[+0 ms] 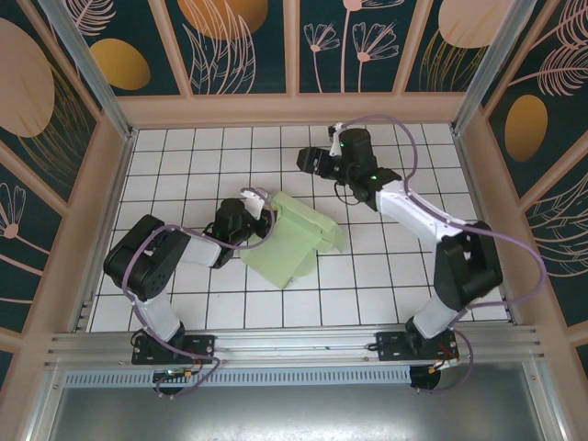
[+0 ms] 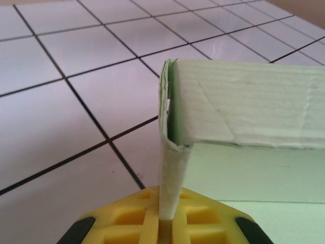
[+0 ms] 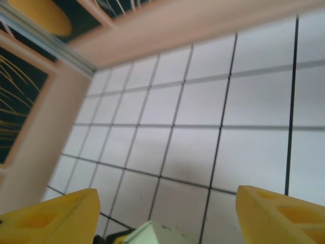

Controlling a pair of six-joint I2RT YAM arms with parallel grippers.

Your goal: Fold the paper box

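The paper box (image 1: 292, 235), pale mint-green card, lies partly folded in the middle of the tiled floor, with one side wall raised. My left gripper (image 1: 254, 208) is at its left edge. In the left wrist view its yellow jaws (image 2: 166, 216) are shut on an upright flap of the paper box (image 2: 244, 109), which bends round a corner into a long standing wall. My right gripper (image 1: 310, 161) hovers behind the box, apart from it. Its yellow fingers (image 3: 51, 218) stand wide open with nothing between them, and a corner of the card (image 3: 152, 235) shows below.
The white tiled floor (image 1: 184, 165) is bounded by dark teal patterned panels in pale wooden frames (image 1: 294, 110) at the back and both sides. An aluminium rail (image 1: 294, 342) carrying the arm bases runs along the near edge. Bare tiles lie left, right and behind the box.
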